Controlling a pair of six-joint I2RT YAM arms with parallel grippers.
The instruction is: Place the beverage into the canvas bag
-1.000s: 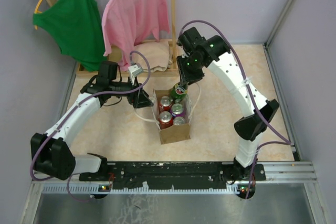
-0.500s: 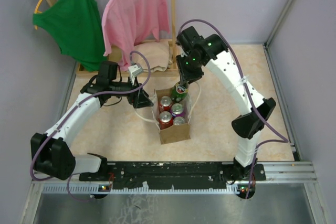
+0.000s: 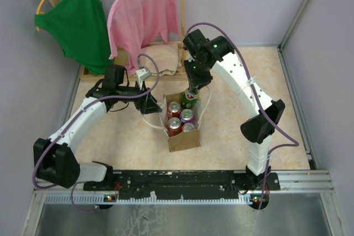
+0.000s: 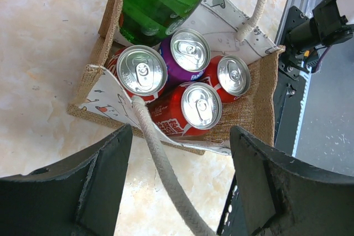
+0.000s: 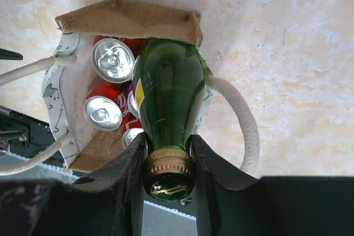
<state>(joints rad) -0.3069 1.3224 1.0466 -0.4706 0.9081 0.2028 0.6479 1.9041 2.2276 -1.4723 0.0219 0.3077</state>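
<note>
Right claw point(image 5: 168, 158) pinches the green bottle point(image 5: 166, 92) neck; left claw point(image 4: 181, 136) gapes wide.

Left arm point(image 3: 83, 117) and right arm point(image 3: 243, 84): white link shells, black joint housings. A purple cable point(image 3: 210, 24) runs along each arm in loose loops. Small green lights point(image 3: 213, 41) show on the right arm's black upper housings. Left gripper point(image 4: 181, 131) fingers point(image 4: 99, 186): matte black, broad, tapered, scuffed. Right gripper point(image 5: 166, 139) fingers point(image 5: 119, 183): the same black.
</note>
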